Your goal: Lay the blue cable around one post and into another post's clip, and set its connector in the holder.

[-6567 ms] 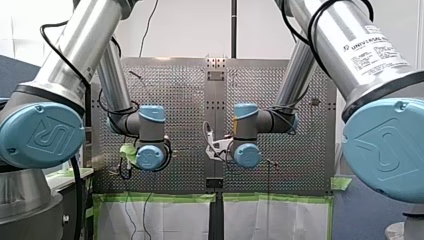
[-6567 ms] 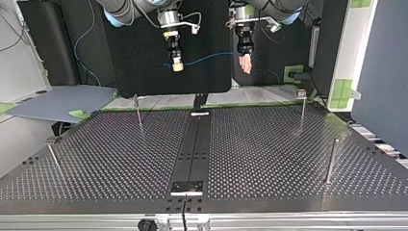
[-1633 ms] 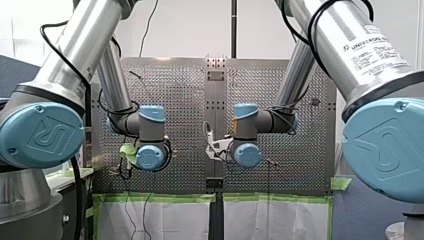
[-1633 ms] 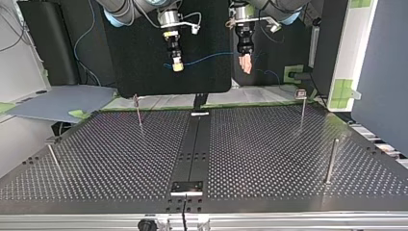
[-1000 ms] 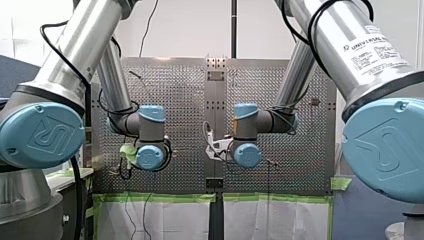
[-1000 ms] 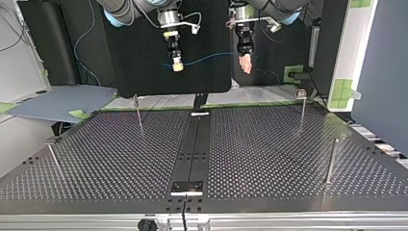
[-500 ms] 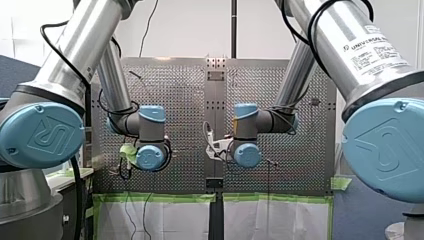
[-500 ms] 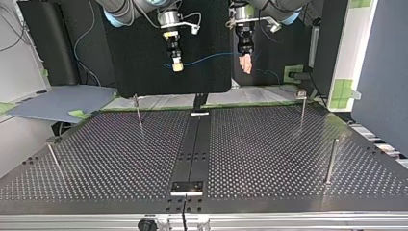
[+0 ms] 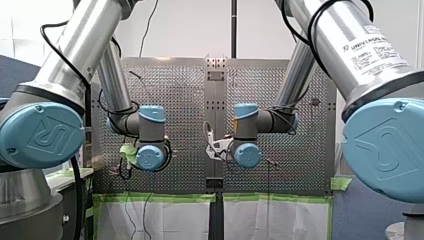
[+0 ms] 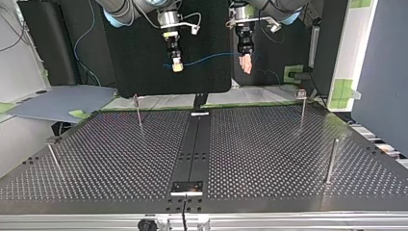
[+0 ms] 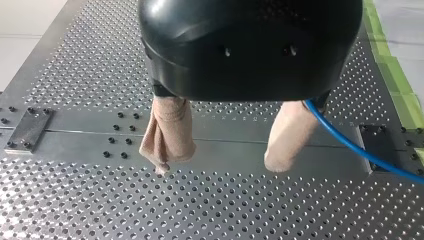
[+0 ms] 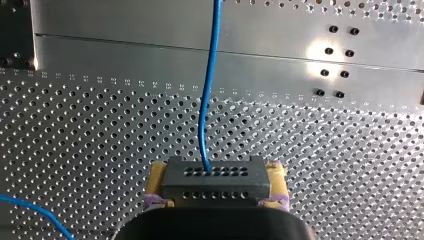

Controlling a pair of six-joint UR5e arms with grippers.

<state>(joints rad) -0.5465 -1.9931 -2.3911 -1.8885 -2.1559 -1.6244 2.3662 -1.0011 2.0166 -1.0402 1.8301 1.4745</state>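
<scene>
Nothing has moved since earlier: my right gripper (image 12: pixel 216 184) pinches the black connector (image 12: pixel 215 172) between yellow pads (image 12: pixel 158 173) above the perforated table (image 10: pixel 269 144). The blue cable (image 12: pixel 205 110) runs beside my left gripper (image 11: pixel 227 150), its beige fingers (image 11: pixel 167 132) spread.

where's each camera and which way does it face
Front: behind, facing the perforated table between my left arm and my right arm.
Top: across the table, facing back at my right gripper and my left gripper.
Left wrist: on that arm, looking past beige fingers.
Right wrist: on that arm, past yellow fingers holding the connector.
Wrist views share the blue cable.
</scene>
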